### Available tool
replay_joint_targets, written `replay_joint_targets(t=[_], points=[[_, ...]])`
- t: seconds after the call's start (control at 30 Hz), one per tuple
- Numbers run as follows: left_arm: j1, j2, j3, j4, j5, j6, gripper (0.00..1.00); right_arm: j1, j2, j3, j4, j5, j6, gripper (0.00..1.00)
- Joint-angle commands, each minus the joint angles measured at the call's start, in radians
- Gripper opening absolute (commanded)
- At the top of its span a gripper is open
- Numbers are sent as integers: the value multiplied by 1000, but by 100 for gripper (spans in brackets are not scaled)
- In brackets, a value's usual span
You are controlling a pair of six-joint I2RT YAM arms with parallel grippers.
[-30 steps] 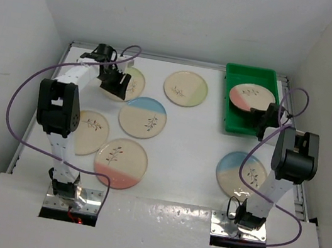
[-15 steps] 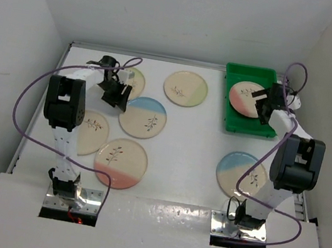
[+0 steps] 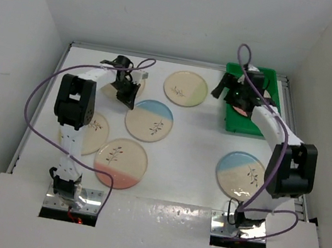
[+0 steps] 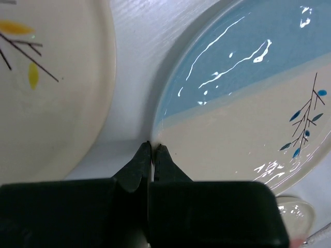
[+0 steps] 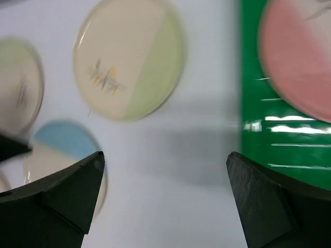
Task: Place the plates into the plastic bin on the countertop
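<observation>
Counting 7 plates (image 3: 185,88), 1 grn bin (image 3: 233,123)

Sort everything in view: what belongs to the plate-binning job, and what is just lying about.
Job:
green plastic bin
pink plate inside it
green-segment plate
centre blue plate
right blue plate
near pink plate
yellow-sprig plate
cream plate by the left arm
countertop

Lying about:
purple cables, which belong to the rig

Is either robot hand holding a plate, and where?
No. The left gripper is shut on nothing, beside the rim of the blue plate; the right gripper is open and empty.
</observation>
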Motion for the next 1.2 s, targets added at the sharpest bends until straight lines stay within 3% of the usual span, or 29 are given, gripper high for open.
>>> replay_joint_targets(t=[0.0, 0.07, 0.2, 0.33, 0.5, 0.63, 0.67, 0.77, 0.87, 1.0, 1.03, 1.07, 1.13, 1.17], points=[[-37, 9, 73, -20, 41, 61, 0, 46, 88, 41, -75, -352, -184, 100], [-66, -46, 98, -20, 81, 113, 0, 92, 123, 18, -35, -456, -208, 100], [-104, -152, 107, -20, 118, 228, 0, 147, 203, 3, 8, -467, -201, 100], [-143, -204, 96, 0, 107, 250, 0, 165, 323, 32, 57, -606, -171, 93], [-152, -204, 78, 23, 98, 250, 0, 184, 384, -23, 248, -643, -84, 89], [-152, -195, 67, 46, 107, 240, 0, 181, 449, -14, 285, -689, -32, 70], [-152, -184, 58, 56, 107, 231, 0, 181, 461, -25, 314, -739, -14, 50], [-152, -175, 58, 66, 98, 231, 0, 173, 435, -81, 418, -778, 57, 13], [-152, -166, 49, 75, 98, 222, 0, 159, 385, -140, 550, -802, 132, 0], [-141, -166, 49, 75, 89, 204, 0, 127, 294, -169, 584, -796, 194, 0], [-117, -166, 73, 75, 89, 188, 6, 109, 271, -164, 594, -798, 213, 0], [-117, -166, 86, 75, 104, 188, 20, 101, 271, -155, 594, -798, 241, 0], [-72, -175, 118, 75, 135, 148, 58, 76, 231, -142, 610, -803, 310, 0], [-39, -175, 156, 75, 135, 118, 63, 58, 214, -116, 630, -809, 335, 0]])
